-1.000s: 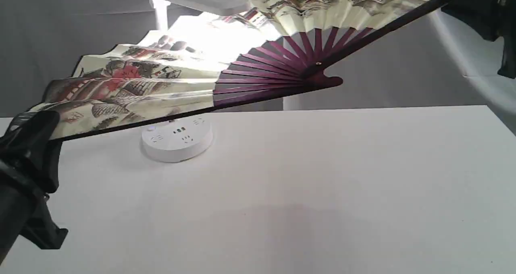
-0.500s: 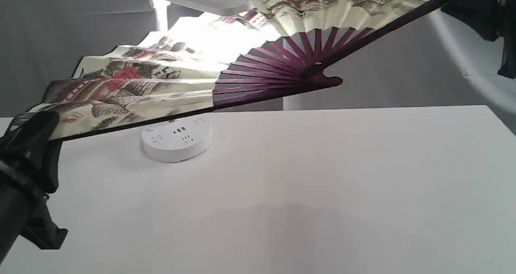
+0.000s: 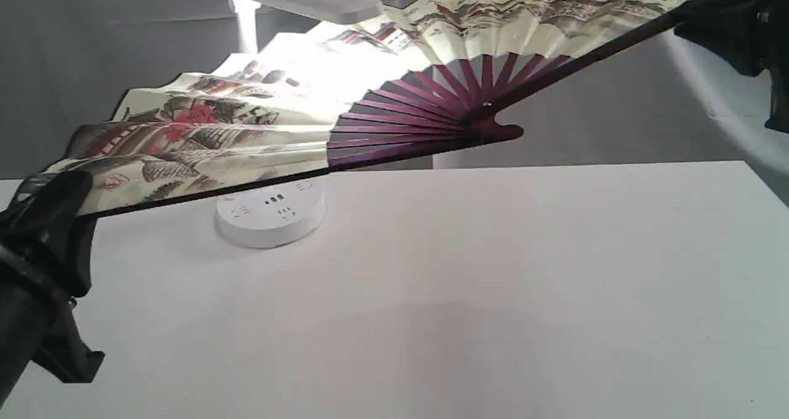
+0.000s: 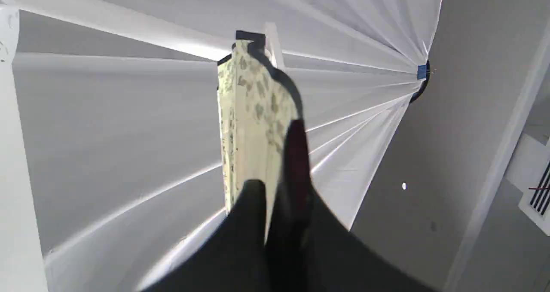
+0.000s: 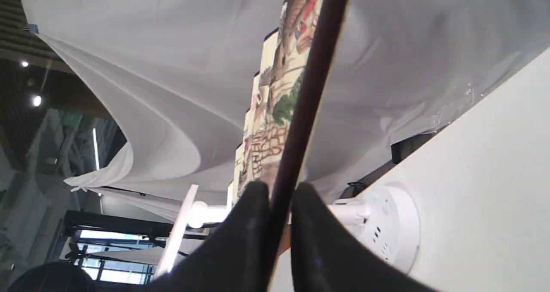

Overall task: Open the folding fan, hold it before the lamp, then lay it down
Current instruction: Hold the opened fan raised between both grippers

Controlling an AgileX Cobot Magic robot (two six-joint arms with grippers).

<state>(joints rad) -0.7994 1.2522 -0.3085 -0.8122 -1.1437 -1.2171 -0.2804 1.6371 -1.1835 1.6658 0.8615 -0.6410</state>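
Exterior view: I hold the folding fan (image 3: 259, 123) spread wide in the air in front of the lamp (image 3: 271, 215), clear of the table (image 3: 493, 283). My left gripper (image 3: 49, 194) is clamped on one end guard, out to the lamp's left and lower than its bar head. My right gripper (image 3: 709, 15) pinches the other guard far to the lamp's right, at about the height of the head. The fan's pivot hangs right of the lamp's round base and above it. The pleats cover most of the stem (the paper glows white under the head), and the socketed base shows below the fan's lower edge. In both wrist views my jaws press on the fan with no gap.
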